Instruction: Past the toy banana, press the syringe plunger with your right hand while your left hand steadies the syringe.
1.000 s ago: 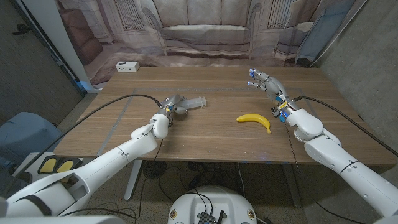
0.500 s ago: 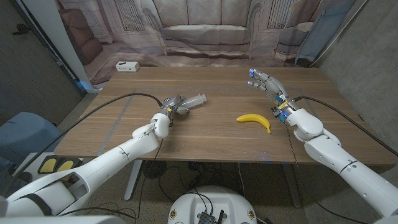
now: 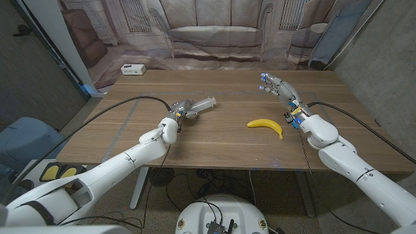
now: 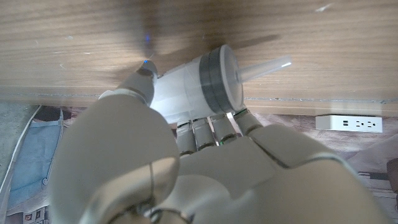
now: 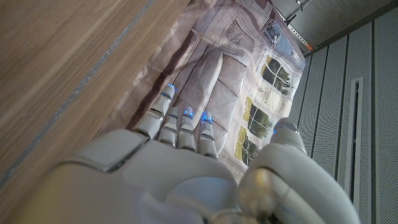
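One hand's set: your left hand [image 3: 181, 110] grips the syringe [image 3: 200, 104] barrel to steady it, left of the banana [image 3: 266, 125]. Right hand [image 3: 278, 88], fingers spread & empty, is well apart from the plunger.

A clear plastic syringe [image 3: 200, 104] with a dark plunger seal lies raised off the wooden table [image 3: 221, 140], left of its middle, held in the left hand [image 3: 180, 110]. A yellow toy banana [image 3: 266, 125] lies flat right of the middle, nearer the front edge.
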Robot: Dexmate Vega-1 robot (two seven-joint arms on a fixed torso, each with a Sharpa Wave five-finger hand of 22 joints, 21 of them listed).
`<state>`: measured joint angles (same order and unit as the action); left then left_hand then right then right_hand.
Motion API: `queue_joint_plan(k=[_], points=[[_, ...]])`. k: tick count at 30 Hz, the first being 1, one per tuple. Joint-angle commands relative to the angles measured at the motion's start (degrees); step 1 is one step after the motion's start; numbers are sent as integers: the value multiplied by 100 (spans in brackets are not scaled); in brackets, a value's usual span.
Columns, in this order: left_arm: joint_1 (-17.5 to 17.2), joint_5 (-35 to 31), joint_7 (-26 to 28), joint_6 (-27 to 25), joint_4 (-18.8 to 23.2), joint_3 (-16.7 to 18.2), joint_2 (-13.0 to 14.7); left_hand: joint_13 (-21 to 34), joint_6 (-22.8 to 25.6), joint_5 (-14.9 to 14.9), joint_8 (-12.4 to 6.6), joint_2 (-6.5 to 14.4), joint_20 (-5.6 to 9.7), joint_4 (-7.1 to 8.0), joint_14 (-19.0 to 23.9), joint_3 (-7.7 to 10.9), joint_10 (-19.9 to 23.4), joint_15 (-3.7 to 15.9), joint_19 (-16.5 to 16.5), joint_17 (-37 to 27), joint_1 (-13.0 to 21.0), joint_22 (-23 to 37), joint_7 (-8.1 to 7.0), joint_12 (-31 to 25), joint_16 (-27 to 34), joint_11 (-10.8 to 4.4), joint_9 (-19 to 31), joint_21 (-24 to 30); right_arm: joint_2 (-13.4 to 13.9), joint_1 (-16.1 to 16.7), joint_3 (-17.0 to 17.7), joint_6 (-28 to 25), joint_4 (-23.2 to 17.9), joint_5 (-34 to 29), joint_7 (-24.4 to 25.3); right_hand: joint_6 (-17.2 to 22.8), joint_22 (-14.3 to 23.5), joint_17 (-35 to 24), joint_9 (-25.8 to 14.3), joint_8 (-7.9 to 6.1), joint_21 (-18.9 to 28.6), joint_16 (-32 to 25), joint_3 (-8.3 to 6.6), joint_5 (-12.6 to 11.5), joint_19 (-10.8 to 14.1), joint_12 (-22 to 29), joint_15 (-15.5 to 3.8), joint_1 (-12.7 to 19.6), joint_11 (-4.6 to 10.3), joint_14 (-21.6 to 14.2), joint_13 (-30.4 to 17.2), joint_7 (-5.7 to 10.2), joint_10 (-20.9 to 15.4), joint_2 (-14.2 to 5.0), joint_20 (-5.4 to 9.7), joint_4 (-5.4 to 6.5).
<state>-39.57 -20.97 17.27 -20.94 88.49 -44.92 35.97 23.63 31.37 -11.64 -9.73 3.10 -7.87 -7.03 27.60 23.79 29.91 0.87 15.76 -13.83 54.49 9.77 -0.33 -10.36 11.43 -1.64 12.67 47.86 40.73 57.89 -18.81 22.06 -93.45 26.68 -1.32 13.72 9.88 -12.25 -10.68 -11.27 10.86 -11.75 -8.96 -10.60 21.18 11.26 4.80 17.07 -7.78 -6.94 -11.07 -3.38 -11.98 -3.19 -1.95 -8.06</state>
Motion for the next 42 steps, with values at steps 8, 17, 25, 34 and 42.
queue_joint_plan(k=[8,17,25,34,42], points=[[67,-244,-216,-208,133,-98,101,-39,-387,62,-28,-112,-154,32,-462,-199,-453,-70,-363,38,-192,19,-17,-5,-62,-1,-41,-241,1,29,6,4,-36,-20,37,69,11,-13,-7,-8,34,-22,-12,22,-3,31,14,78,-10,16,-9,2,-48,-11,8,-16],[57,-288,-213,-223,156,-84,117,-83,-752,102,-11,-161,-264,51,-749,-318,-703,-129,-566,92,-367,25,-26,-33,-67,27,-72,-409,-10,48,3,-4,-55,-39,71,73,12,-14,-7,-7,34,-22,-12,25,-6,32,5,79,-16,21,-9,0,-52,-12,9,-13],[21,-292,-165,-194,201,-34,141,-111,-979,144,-22,-240,-272,124,-806,-444,-800,-155,-594,118,-607,28,22,-60,-38,40,-91,-483,-28,50,-2,10,-58,-59,95,76,12,-14,-7,-6,35,-22,-11,26,-6,32,10,82,-9,23,-9,0,-54,-9,7,-12],[-74,-112,-90,-75,229,114,144,-148,-1032,179,-90,-306,-318,364,-833,-688,-843,-242,-625,133,-1177,35,70,-123,18,124,-108,-606,-39,48,-11,12,-65,-82,110,77,12,-15,-7,-4,34,-22,-12,27,-10,28,9,85,-10,26,-9,0,-45,-10,7,-10],[-157,-65,16,-40,300,192,170,-160,-1042,176,-104,-304,-346,436,-855,-750,-858,-282,-657,138,-1347,38,73,-139,26,174,-114,-658,-36,58,-14,-5,-103,-103,134,78,12,-15,-7,-3,35,-22,-12,28,-9,30,7,86,-12,30,-9,-5,-53,-9,6,-9]])
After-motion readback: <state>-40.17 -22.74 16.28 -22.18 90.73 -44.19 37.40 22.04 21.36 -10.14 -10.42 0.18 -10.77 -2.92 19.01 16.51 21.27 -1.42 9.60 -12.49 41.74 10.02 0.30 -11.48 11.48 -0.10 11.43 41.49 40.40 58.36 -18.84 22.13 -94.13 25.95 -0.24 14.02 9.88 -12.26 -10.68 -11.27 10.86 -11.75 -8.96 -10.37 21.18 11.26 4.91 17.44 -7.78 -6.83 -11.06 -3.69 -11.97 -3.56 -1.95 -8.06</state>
